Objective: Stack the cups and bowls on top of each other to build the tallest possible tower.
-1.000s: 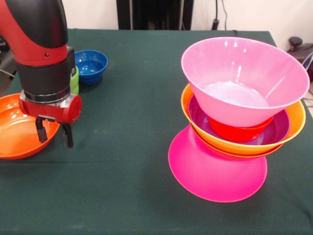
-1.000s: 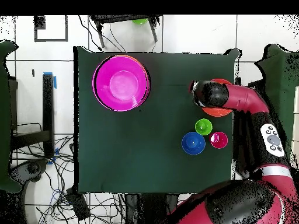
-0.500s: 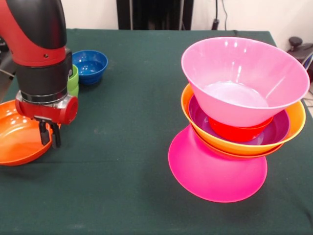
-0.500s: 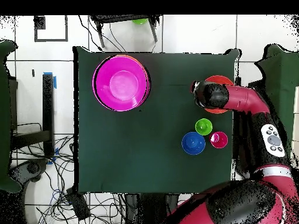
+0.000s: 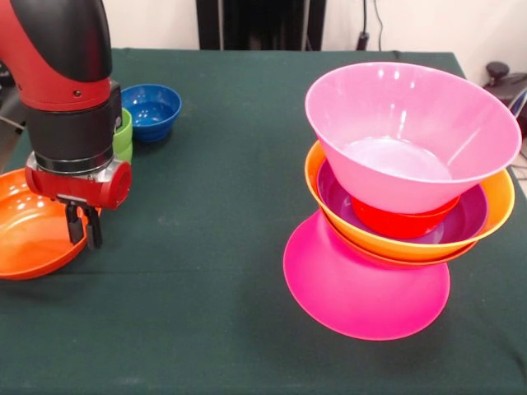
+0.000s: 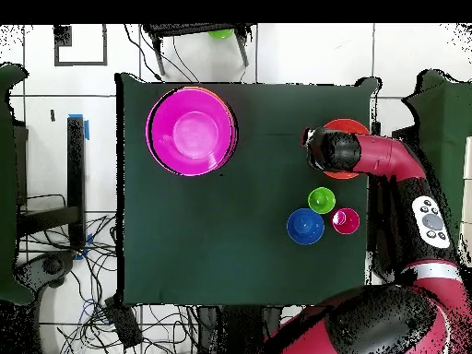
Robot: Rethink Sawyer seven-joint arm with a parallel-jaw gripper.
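Observation:
My gripper [image 5: 83,232] is at the table's left in the front view, its fingers closed over the near-right rim of a shallow red-orange bowl [image 5: 29,234]. The tower [image 5: 408,197] stands at the right: an upturned hot pink bowl [image 5: 362,288] as base, then an orange bowl [image 5: 496,197], a purple bowl [image 5: 469,218], a small red-orange bowl [image 5: 402,224] and a large pink bowl [image 5: 412,123] on top. The lime green cup [image 5: 124,136] peeks out behind my arm. The hot pink cup [image 6: 346,220] shows only in the overhead view, beside the green cup [image 6: 321,199].
A small blue bowl [image 5: 152,109] stands behind my arm at the far left; it also shows in the overhead view [image 6: 305,226]. The dark green table [image 5: 214,206] lies between my gripper and the tower. My arm covers most of the shallow bowl [image 6: 351,125] from above.
My gripper stayed at the shallow bowl's rim and its fingers closed from wide apart to narrow. The bowl shifted slightly. Nothing else moved.

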